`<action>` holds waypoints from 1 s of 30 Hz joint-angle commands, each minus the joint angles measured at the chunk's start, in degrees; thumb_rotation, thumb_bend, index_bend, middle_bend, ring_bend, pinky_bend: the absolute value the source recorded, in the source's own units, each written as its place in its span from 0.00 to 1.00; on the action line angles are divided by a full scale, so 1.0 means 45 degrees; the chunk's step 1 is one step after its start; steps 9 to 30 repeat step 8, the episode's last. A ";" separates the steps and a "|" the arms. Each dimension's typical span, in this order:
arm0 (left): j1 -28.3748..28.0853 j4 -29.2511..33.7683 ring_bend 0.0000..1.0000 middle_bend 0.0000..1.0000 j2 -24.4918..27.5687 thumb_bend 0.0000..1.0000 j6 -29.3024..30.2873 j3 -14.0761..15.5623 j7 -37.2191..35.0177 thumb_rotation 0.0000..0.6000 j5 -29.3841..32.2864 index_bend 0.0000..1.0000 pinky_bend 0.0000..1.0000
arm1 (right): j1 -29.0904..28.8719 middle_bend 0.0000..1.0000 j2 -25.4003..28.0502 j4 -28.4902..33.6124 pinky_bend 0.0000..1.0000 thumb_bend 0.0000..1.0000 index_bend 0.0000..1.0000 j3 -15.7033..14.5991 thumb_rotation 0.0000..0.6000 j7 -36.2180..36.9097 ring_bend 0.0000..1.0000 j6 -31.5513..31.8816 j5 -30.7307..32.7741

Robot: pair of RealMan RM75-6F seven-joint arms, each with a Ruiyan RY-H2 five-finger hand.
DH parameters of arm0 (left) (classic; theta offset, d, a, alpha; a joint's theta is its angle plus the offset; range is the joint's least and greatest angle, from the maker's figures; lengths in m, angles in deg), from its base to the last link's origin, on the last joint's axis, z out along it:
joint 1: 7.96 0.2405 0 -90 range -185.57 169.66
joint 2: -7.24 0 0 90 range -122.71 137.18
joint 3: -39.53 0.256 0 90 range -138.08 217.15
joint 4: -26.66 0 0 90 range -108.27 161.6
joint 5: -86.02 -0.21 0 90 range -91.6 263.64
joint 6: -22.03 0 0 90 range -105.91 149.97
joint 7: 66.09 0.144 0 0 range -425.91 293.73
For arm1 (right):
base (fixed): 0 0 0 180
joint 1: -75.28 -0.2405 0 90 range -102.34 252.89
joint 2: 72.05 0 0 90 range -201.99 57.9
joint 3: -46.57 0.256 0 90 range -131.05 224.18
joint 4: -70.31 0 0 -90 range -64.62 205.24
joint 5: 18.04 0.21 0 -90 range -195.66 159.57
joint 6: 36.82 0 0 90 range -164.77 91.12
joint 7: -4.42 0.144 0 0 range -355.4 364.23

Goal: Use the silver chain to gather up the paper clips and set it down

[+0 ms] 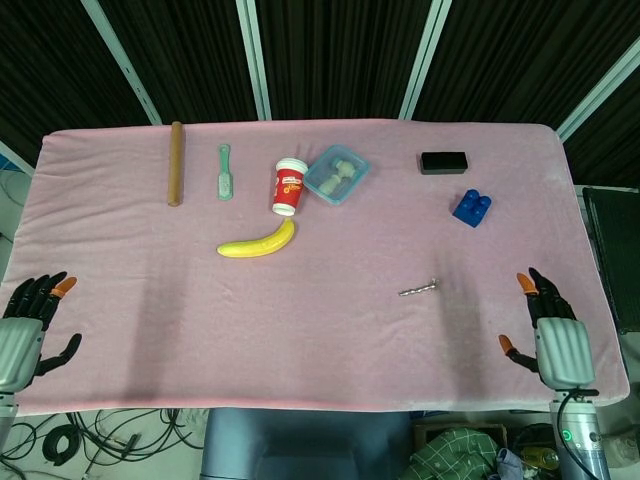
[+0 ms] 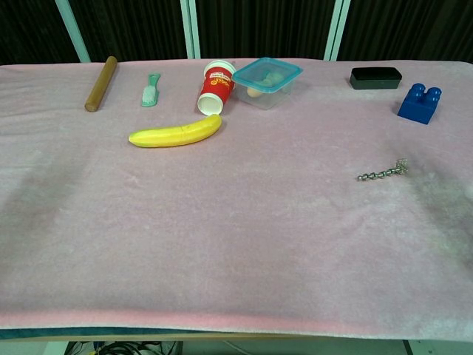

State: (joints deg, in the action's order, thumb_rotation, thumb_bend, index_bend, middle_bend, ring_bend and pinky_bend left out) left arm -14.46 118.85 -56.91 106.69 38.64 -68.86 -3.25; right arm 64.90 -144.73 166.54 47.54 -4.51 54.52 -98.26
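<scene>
The silver chain (image 1: pixel 420 290) lies stretched out on the pink cloth, right of the middle, with a small cluster of what may be paper clips at its right end (image 2: pixel 402 166). It also shows in the chest view as the chain (image 2: pixel 382 174). My right hand (image 1: pixel 553 333) hovers at the table's front right corner, fingers spread and empty, well to the right of the chain. My left hand (image 1: pixel 24 327) hangs off the front left edge, also open and empty. Neither hand shows in the chest view.
At the back lie a wooden rod (image 1: pixel 176 162), a green brush (image 1: pixel 225 171), a tipped red cup (image 1: pixel 288 187), a lidded blue container (image 1: pixel 336 174), a black box (image 1: pixel 444 161) and a blue block (image 1: pixel 471 207). A banana (image 1: pixel 259 242) lies left of centre.
</scene>
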 commanded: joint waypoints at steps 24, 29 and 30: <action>0.0187 0.0260 0.00 0.05 0.0002 0.36 0.0366 0.0211 0.0465 1.00 -0.0416 0.12 0.00 | 0.0687 0.00 -0.1300 -0.2962 0.20 0.16 0.00 -0.0327 1.00 -0.0128 0.06 0.0072 -0.0879; 0.0187 0.0260 0.00 0.05 0.0002 0.36 0.0366 0.0211 0.0465 1.00 -0.0416 0.12 0.00 | 0.0687 0.00 -0.1300 -0.2962 0.20 0.16 0.00 -0.0327 1.00 -0.0128 0.06 0.0072 -0.0879; 0.0187 0.0260 0.00 0.05 0.0002 0.36 0.0366 0.0211 0.0465 1.00 -0.0416 0.12 0.00 | 0.0687 0.00 -0.1300 -0.2962 0.20 0.16 0.00 -0.0327 1.00 -0.0128 0.06 0.0072 -0.0879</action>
